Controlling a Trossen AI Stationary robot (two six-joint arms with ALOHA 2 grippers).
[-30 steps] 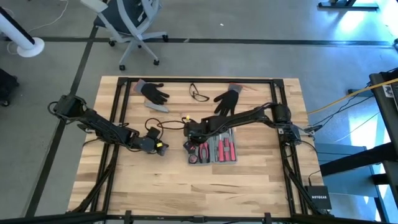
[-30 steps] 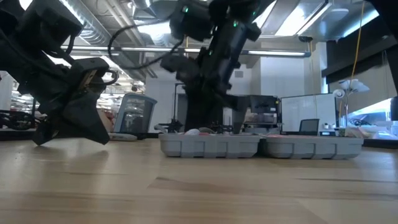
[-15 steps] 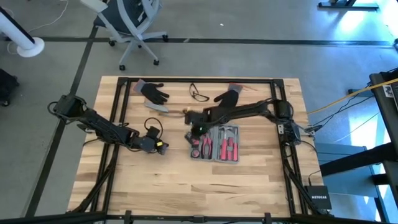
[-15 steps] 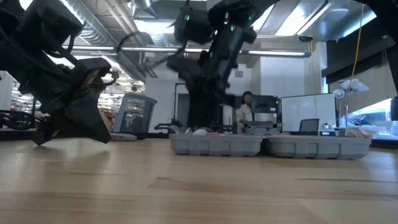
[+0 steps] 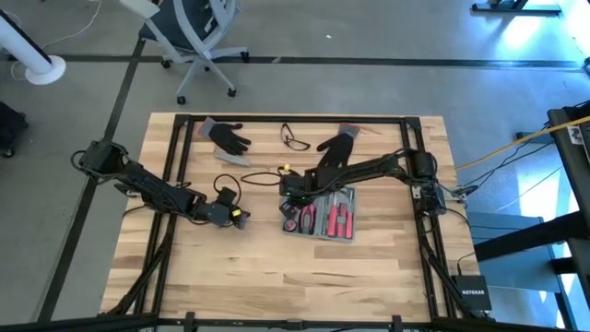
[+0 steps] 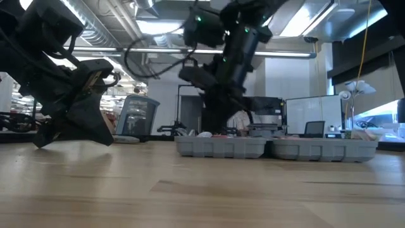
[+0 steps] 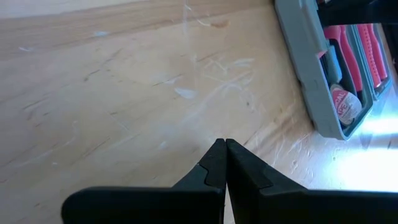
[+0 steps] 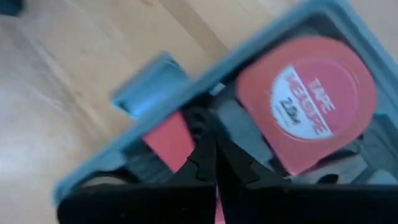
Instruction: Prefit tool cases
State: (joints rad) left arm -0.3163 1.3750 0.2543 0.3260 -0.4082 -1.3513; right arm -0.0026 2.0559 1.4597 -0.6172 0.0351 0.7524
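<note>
Tool case (image 5: 320, 213) open flat, mid-bench. Right gripper (image 5: 288, 187), fingers pinched shut, empty, over case's far-left corner. Left gripper (image 5: 241, 219) shut, idle nearby. Judgement: nudge slowly, keep case square.

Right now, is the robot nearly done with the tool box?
Partly. The tool case lies open on the table with red-handled tools and a tape measure seated inside. The right gripper, shut, hovers over the case's left end. The left gripper, shut, waits beside it. Closing looks not yet done.

Tool case (image 5: 320, 214) right of left end effector (image 5: 241, 219)
</note>
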